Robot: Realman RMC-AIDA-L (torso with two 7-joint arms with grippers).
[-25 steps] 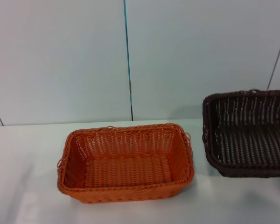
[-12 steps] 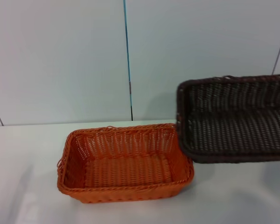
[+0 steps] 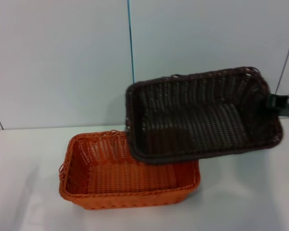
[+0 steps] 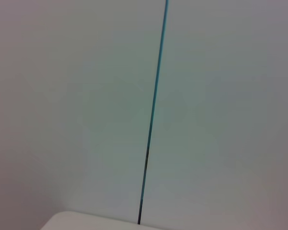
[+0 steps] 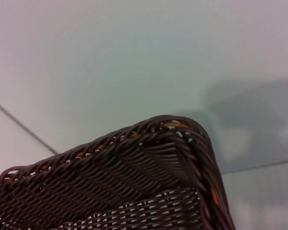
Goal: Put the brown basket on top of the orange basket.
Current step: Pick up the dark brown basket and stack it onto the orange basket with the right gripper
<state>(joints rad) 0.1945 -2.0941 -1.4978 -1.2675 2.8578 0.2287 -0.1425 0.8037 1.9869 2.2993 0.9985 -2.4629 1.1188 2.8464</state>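
Dark metal at the right edge of my head view is all I get of the right gripper (image 3: 278,102); it sits against the short end wall of the brown basket (image 3: 202,115), which hangs in the air, so I read the fingers as clamped on that rim, though the tips themselves are hidden. I see the basket tilted, its open side tipped toward me and its left end lowest, overlapping the back right part of the orange basket (image 3: 120,178). That one rests flat on the white table (image 3: 29,192). My right wrist view fills with a braided brown corner. The left arm is out of sight; its wrist camera faces the pale wall (image 4: 77,96).
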